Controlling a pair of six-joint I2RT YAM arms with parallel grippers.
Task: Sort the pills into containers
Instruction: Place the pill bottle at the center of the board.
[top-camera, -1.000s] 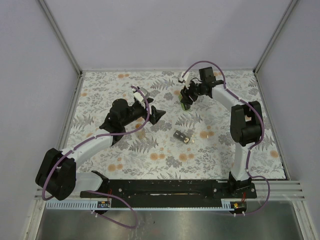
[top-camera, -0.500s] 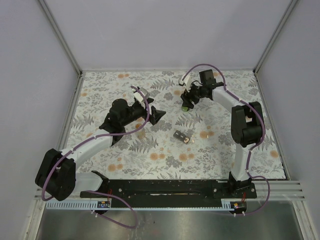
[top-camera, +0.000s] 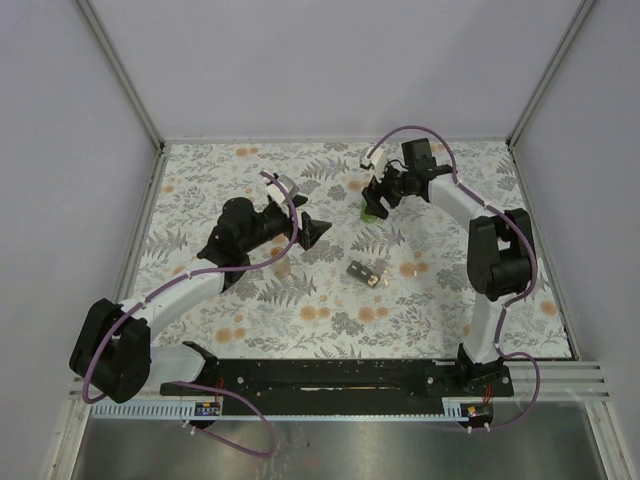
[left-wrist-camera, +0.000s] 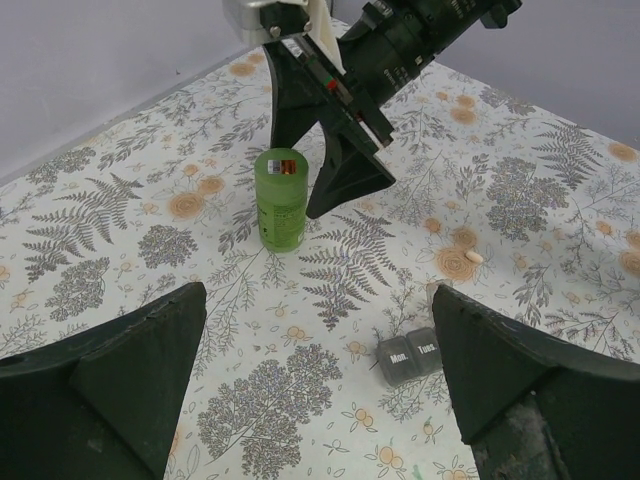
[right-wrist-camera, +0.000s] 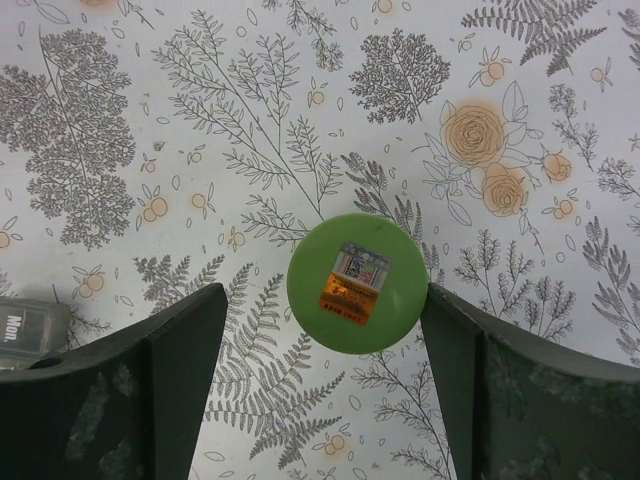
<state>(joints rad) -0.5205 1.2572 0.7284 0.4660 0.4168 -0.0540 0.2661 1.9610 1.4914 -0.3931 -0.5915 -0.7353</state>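
A green pill bottle (right-wrist-camera: 356, 283) stands upright on the floral table, its round cap with a sticker facing up. My right gripper (right-wrist-camera: 325, 290) is open and points down over it, one finger on each side of the cap with gaps showing. The left wrist view shows the bottle (left-wrist-camera: 281, 200) with the right gripper (left-wrist-camera: 335, 150) right behind it. A small grey pill organizer (left-wrist-camera: 413, 355) marked "Mon." and "Tues." lies nearer the left arm. One pale pill (left-wrist-camera: 476, 257) lies loose on the table. My left gripper (left-wrist-camera: 320, 290) is open and empty, facing the bottle.
In the top view the bottle (top-camera: 372, 207) is in the far middle, the organizer (top-camera: 367, 272) in the centre and the left gripper (top-camera: 318, 230) to their left. White frame rails and walls border the floral table (top-camera: 250, 320).
My right arm has shifted slightly to the right. The bottle, the organizer and the left arm have stayed put.
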